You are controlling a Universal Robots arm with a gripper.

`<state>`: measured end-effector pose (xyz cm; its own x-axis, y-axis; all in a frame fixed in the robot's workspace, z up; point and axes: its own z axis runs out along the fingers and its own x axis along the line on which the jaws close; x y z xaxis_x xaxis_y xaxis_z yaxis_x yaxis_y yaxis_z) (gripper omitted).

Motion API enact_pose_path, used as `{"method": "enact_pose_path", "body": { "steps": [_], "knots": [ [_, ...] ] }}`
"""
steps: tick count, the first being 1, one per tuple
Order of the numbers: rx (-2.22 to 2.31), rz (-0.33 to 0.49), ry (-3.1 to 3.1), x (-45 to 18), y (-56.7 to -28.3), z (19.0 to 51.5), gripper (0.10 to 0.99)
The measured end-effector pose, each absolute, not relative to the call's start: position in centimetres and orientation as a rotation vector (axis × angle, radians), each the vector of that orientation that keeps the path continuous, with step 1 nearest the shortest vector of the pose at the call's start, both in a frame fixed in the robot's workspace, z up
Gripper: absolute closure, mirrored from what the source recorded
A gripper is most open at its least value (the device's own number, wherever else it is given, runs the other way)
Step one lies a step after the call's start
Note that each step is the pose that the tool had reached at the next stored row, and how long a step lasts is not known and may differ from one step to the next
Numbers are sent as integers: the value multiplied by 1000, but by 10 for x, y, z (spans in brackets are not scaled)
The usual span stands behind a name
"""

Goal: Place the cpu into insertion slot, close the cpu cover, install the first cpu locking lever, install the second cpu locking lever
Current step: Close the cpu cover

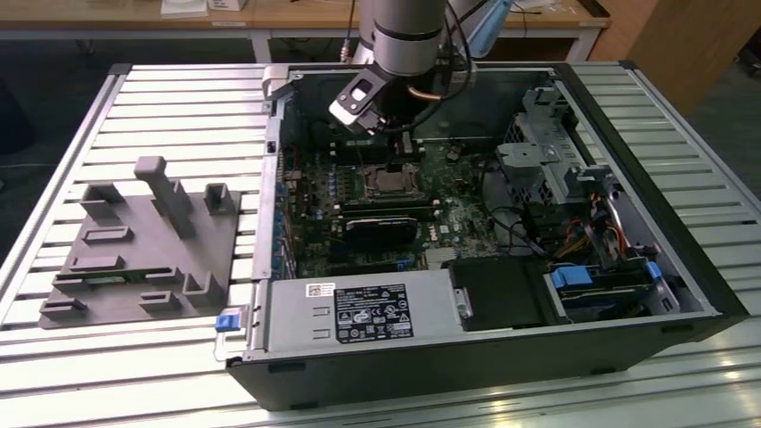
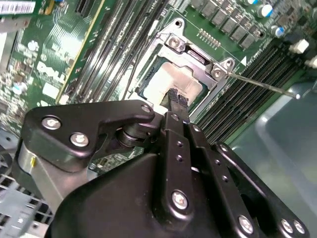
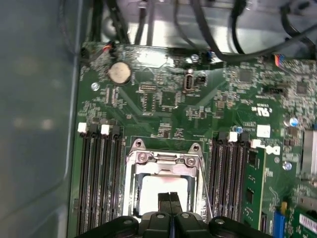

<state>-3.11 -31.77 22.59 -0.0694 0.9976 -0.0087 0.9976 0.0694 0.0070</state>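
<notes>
on the exterior view's left a grey fixture block [image 1: 141, 245] sits on the slatted table [image 1: 71, 357]; right of it, the open computer case [image 1: 476, 374]. my gripper [image 1: 378, 120] hangs inside it, fingers pressed together on nothing — just above the cpu [image 3: 148, 191], which lies in the insertion slot [image 1: 390, 181] under the lowered cpu cover [image 3: 163, 159].
</notes>
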Motion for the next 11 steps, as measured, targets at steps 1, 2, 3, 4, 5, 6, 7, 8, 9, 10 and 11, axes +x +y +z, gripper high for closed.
{"method": "enact_pose_path", "body": {
  "steps": [1,2,3,4,5,6,7,8,9,10,11],
  "knots": [
    [2115,-1,2308,-31,-318,226,980],
    [2094,-1,2327,-31,-318,226,980],
    [2073,-1,2346,-31,-318,226,980],
    [2052,-1,2364,-31,-318,226,980],
    [2030,-1,2383,-31,-318,226,980],
    [2006,0,2403,-31,-318,226,980],
    [1984,0,2421,-31,-318,226,980],
    [1963,0,2439,-31,-318,226,980],
    [1941,0,2456,-31,-318,226,980],
    [1918,0,2474,-31,-318,226,980],
    [1896,0,2491,-31,-318,226,980]
  ]
}}
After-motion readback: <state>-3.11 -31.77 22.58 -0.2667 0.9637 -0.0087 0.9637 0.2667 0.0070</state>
